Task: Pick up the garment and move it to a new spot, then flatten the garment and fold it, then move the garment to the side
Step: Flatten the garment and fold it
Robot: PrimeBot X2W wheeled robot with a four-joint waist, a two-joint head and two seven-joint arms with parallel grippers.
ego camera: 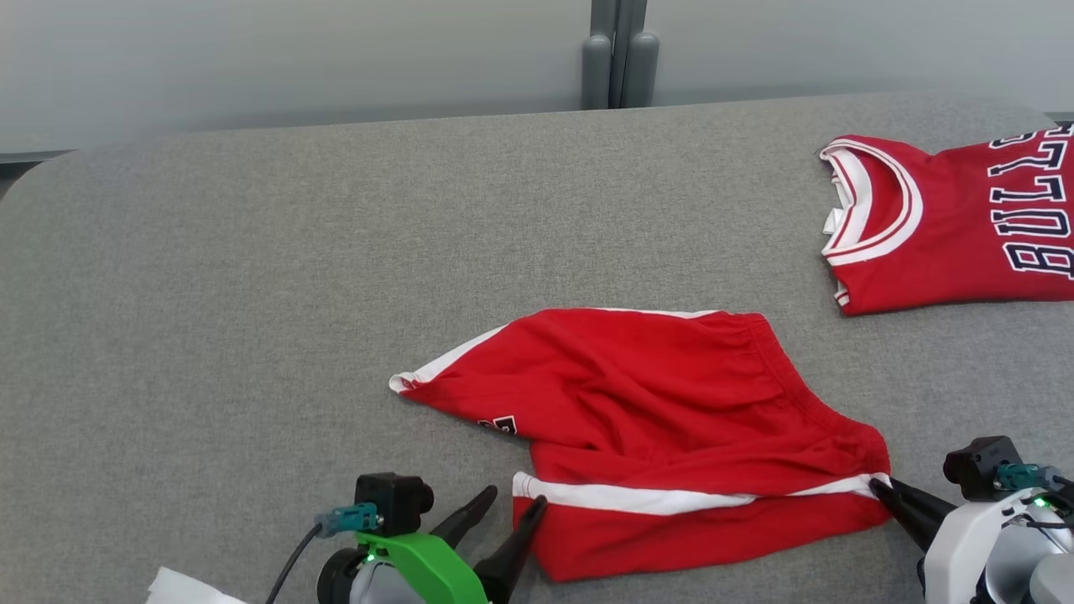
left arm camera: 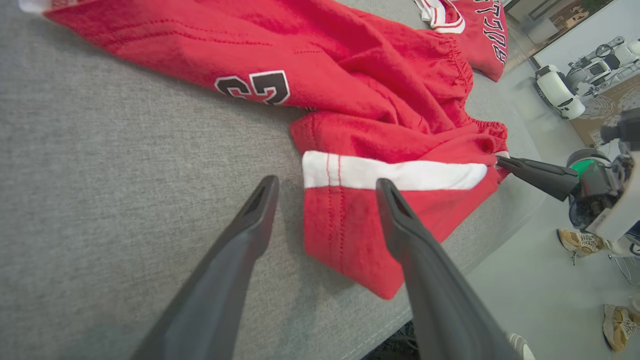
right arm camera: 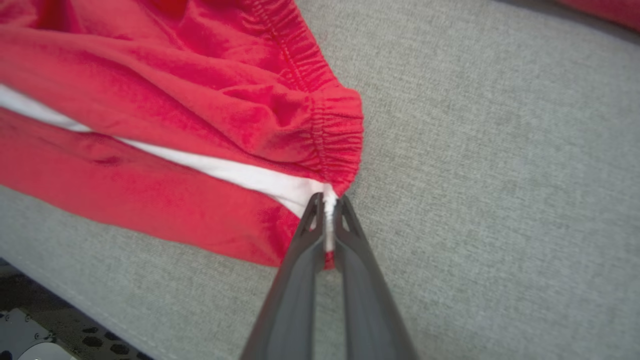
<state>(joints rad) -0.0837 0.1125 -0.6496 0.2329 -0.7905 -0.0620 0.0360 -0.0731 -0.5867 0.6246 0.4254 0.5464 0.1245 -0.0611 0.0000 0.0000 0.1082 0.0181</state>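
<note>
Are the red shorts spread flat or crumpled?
Crumpled: the red shorts show deep wrinkles and overlapping layers; the right gripper pinches their waistband corner.

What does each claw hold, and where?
Right claw pinches the red shorts at the waistband corner, by the white stripe. Left claw is open, holding nothing.

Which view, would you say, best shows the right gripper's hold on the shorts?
The right wrist view: the right gripper is shut on the shorts at the end of the white stripe, cloth visibly pinched. The head view shows its tips at that corner; the left wrist view, the same from the side, small.
</note>
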